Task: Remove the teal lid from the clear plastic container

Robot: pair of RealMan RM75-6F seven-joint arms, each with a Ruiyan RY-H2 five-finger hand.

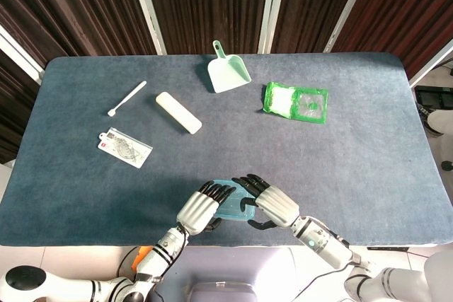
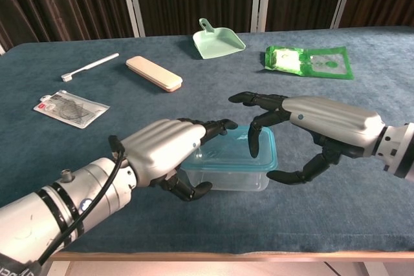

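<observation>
Your clear plastic container [image 2: 226, 176] sits near the front edge of the bench [image 1: 368, 160], with the teal lid [image 2: 259, 153] still on top of it. Your left hand [image 2: 169, 150] wraps the container's left end: fingers draped over the lid's far-left corner, thumb curled against the wall below, so it is grasping the container. Your right hand [image 2: 310, 130] arches over the right end with its fingers spread; one fingertip hangs down at the lid's right side, and the thumb reaches underneath toward the container's right wall. From the chest view that fingertip seems to touch the lid, but you cannot tell for sure whether the right hand actually grips anything. From the head view, both hands cover most of the container [image 1: 233, 208].

Further back on the bench lie a mint green dustpan [image 1: 228, 72], a green packet [image 1: 296, 102] to its right, a cream oblong case [image 1: 178, 112], a white toothbrush [image 1: 127, 98] and a small clear packet [image 1: 124, 147] with a red label at the left.
</observation>
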